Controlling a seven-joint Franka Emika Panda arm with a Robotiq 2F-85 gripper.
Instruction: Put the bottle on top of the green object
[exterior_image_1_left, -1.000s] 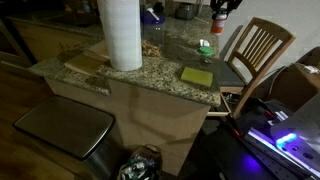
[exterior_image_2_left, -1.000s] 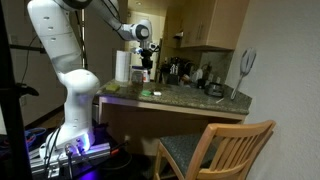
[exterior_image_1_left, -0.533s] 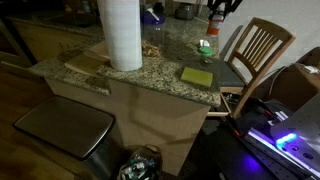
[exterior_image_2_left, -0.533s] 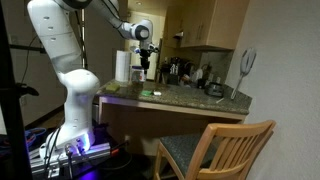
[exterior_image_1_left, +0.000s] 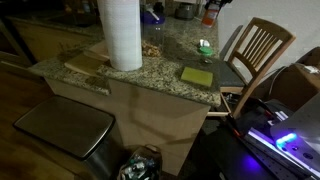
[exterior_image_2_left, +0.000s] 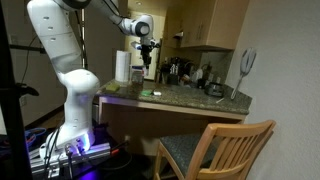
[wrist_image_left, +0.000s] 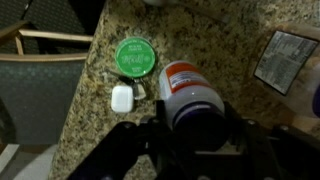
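- The hand (wrist_image_left: 197, 126) is clamped on the bottle (wrist_image_left: 190, 92), a dark finger on either side of its pale body, and holds it clear above the granite bench (wrist_image_left: 225, 35).
- In the wrist view the bottle fills the lower centre of the frame. The green object (wrist_image_left: 135, 56), a round dark-green disc with pale marks, lies flat on the bench to its upper left, apart from it.
- The bottle probably hangs high so that it can pass over a small white item (wrist_image_left: 123, 98) lying just below the disc. It could then come down onto the disc from above.
- The bottle's long axis runs from the hand down toward the bench, near upright. The red-orange band is at the far, lower end, and the pale part sits in the grip.
- In the wrist view the axis leans slightly toward the upper left, roughly in the disc's direction.
- The bottle is not yet over the disc; a sideways shift looks necessary before lowering.
- In an exterior view the tall white roll (exterior_image_1_left: 120, 35) and a yellow-green block (exterior_image_1_left: 198, 76) sit elsewhere on the bench, well away from the hand.
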